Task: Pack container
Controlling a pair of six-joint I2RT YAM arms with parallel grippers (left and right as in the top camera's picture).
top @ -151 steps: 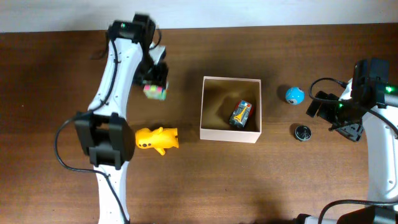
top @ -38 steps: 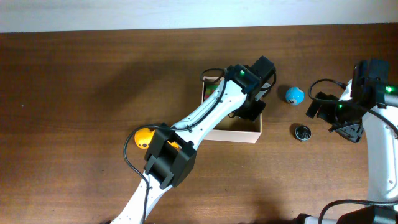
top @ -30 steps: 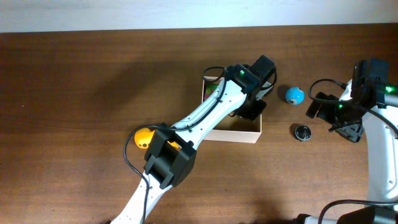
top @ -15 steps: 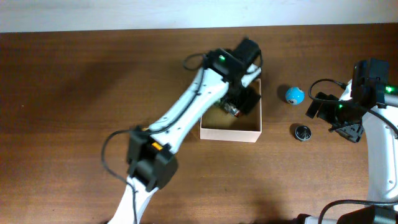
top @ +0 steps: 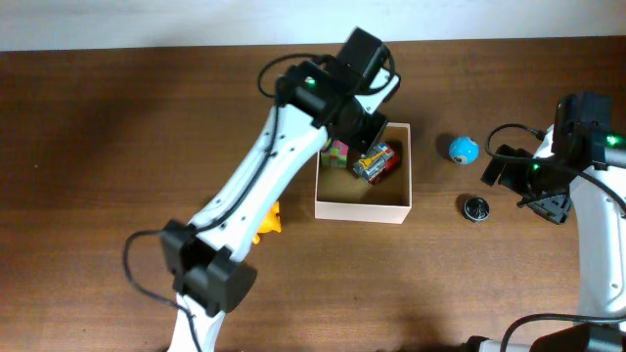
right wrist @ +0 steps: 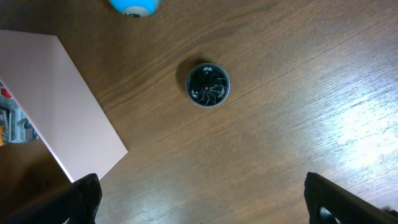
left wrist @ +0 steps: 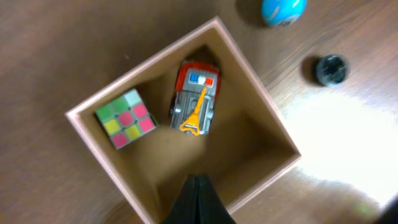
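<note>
The container [top: 363,209] is a square cardboard box at mid-table. Inside it lie a colourful puzzle cube [top: 337,154] at the left and a red-and-grey toy truck [top: 378,162] beside it. My left gripper [top: 360,132] hangs over the box's back-left part. In the left wrist view that gripper [left wrist: 199,182] is shut and empty, above the container [left wrist: 258,89], the cube [left wrist: 125,118] and the truck [left wrist: 196,99]. My right gripper [top: 523,188] stands open over bare table at the right, its fingers [right wrist: 81,199] wide apart and empty.
A blue ball [top: 464,150] and a black round disc [top: 475,207] lie right of the box, between it and the right gripper; both also show in the right wrist view, the disc [right wrist: 208,84] ahead of the fingers. A yellow toy [top: 270,221] peeks out under the left arm.
The cube, earlier held at the far left, now lies in the container. My left gripper let it go, shut again and swung from the box's right side toward its back-left. Right arm unmoved.
</note>
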